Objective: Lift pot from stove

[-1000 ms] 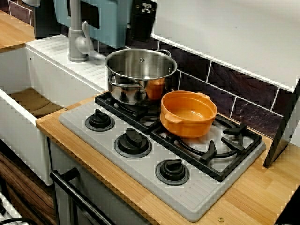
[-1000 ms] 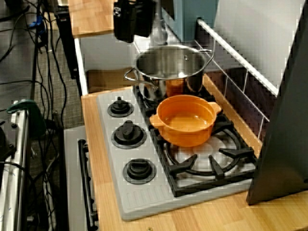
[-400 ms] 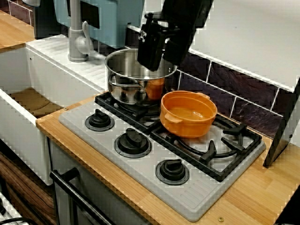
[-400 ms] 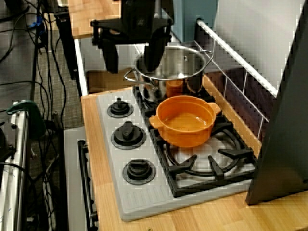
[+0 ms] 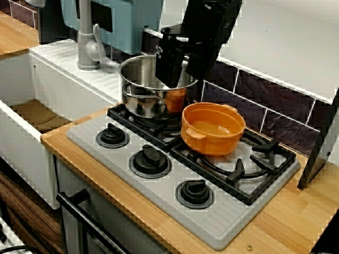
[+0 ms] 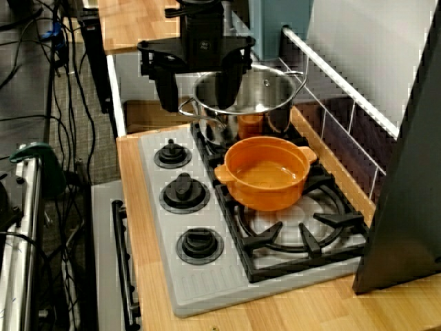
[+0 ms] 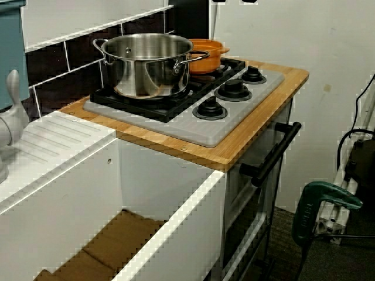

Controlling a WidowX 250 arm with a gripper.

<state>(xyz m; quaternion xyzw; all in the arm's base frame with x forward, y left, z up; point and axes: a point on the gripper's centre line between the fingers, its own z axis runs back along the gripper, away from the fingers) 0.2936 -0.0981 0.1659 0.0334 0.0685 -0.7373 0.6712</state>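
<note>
The small orange pot (image 5: 213, 128) (image 6: 265, 172) sits empty on the black grate of the grey stove (image 5: 159, 182) (image 6: 172, 276), over the right burner. In the side view the steel pot hides only the orange pot's left part. My black gripper (image 5: 177, 76) (image 6: 196, 93) hangs open above the left rim of the steel pot, up and to the left of the orange pot. It touches nothing, and its fingers (image 6: 165, 93) are spread wide with only air between them.
A larger shiny steel pot (image 5: 153, 84) (image 7: 146, 61) stands on the back-left burner, right beside the orange pot. Three black knobs (image 5: 151, 159) line the stove front. A white sink (image 5: 32, 114) and grey faucet (image 5: 87, 45) lie left. A dark panel (image 5: 323, 148) leans at right.
The gripper came in from the top of the views with its fingers spread, and has since dropped a little lower over the steel pot. Both pots have stayed still.
</note>
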